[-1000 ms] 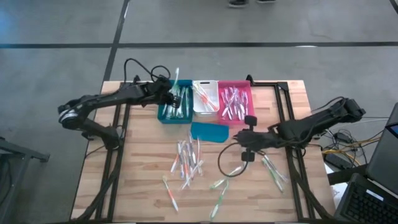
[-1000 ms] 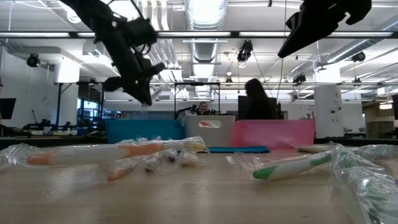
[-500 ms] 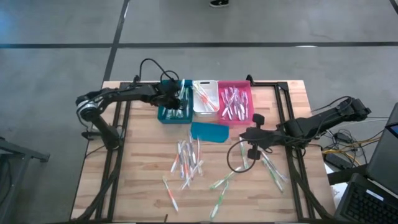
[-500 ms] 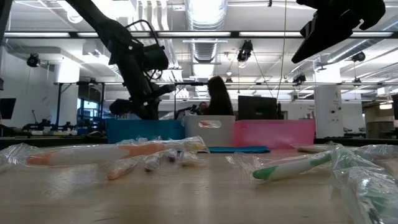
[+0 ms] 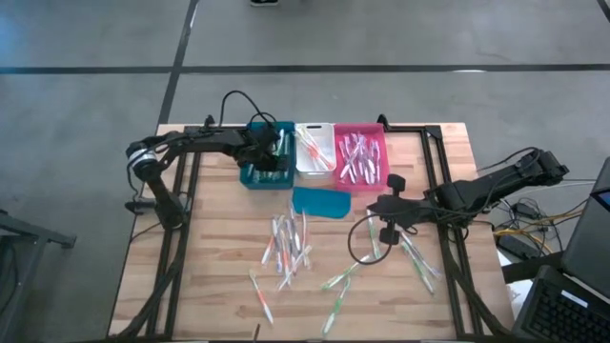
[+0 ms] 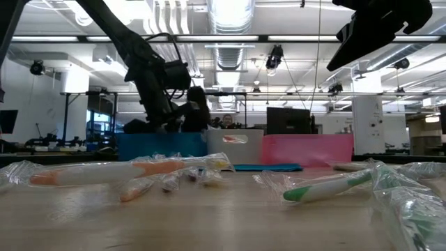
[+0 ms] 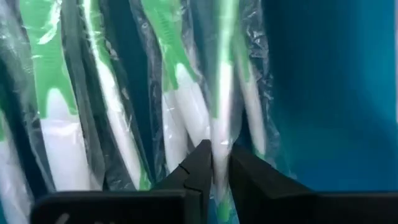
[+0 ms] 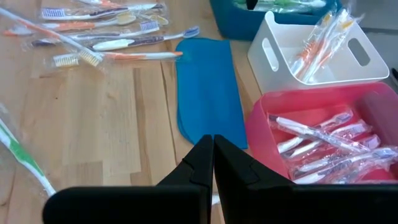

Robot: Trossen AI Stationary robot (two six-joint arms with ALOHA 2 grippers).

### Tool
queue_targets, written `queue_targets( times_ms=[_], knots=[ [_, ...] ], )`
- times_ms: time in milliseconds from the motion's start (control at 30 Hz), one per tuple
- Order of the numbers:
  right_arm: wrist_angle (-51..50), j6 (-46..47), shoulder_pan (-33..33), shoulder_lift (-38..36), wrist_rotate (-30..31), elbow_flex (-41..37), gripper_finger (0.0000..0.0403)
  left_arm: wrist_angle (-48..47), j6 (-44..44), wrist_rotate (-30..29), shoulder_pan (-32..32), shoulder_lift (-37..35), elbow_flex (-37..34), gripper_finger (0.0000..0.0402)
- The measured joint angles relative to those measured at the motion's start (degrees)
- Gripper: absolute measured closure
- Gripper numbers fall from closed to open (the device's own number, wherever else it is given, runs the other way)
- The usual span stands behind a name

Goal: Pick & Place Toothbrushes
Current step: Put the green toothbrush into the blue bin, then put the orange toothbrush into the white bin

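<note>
Several wrapped green-and-white toothbrushes (image 7: 56,130) lie in the teal bin (image 5: 250,177) at the table's far side. My left gripper (image 7: 220,167) is down inside this bin, shut on one of them (image 7: 221,93). In the high view, orange ones lie in the white bin (image 5: 329,170) and pale ones in the pink bin (image 5: 384,157). Loose toothbrushes (image 5: 289,246) lie scattered on the wood near the middle, and more (image 5: 417,255) to the right. My right gripper (image 8: 213,149) hovers shut and empty above the table, right of the flat teal lid (image 5: 320,202). My left gripper pinches a wrapped green-and-white toothbrush between its two fingers at the white part of the handle (image 7: 220,144). The fingers slant down into the bin from above. The toothbrush runs on ahead of the fingers and lies among the others in the teal bin.
The three bins stand side by side at the far edge. A black cable loop (image 5: 360,240) hangs under my right arm over the loose toothbrushes. In the low view a person (image 6: 197,111) shows behind the bins. Bare wood (image 5: 219,257) lies at the near left.
My left gripper has come down toward the table's right into the teal bin. The toothbrush it held upright above the bin now lies in among the others. My right arm has drawn back a little toward the table's right edge.
</note>
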Motion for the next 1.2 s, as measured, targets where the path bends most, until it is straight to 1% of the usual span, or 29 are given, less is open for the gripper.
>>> queue_targets(
  times_ms=[300,600,767,1000,1100,1200],
  knots=[
    [0.01,-0.02,-0.02,0.0,0.01,0.0,0.0394,0.0,0.81,-0.02,0.03,-0.37,-0.09,0.0288],
    [0.01,-0.02,0.0,0.0,0.02,0.0,0.0394,-0.13,6.37,0.0,0.1,-1.16,2.84,0.0242],
    [0.0,-0.02,0.0,0.0,0.02,0.0,0.0394,-0.84,7.82,1.04,0.09,-3.84,4.1,0.0231],
    [-0.01,-0.04,0.0,0.03,0.02,0.0,0.0394,-2.85,7.86,1.03,-0.55,-10.61,4.11,0.0231],
    [-0.01,-0.04,-0.02,0.04,0.02,0.0,0.0394,-3.56,9.27,0.84,-1.96,-14.29,4.11,0.0232],
    [0.01,-0.07,0.0,0.04,0.02,0.0,0.0394,-3.64,11.4,-0.35,-4.83,-17.96,3.98,0.0231]
  ],
)
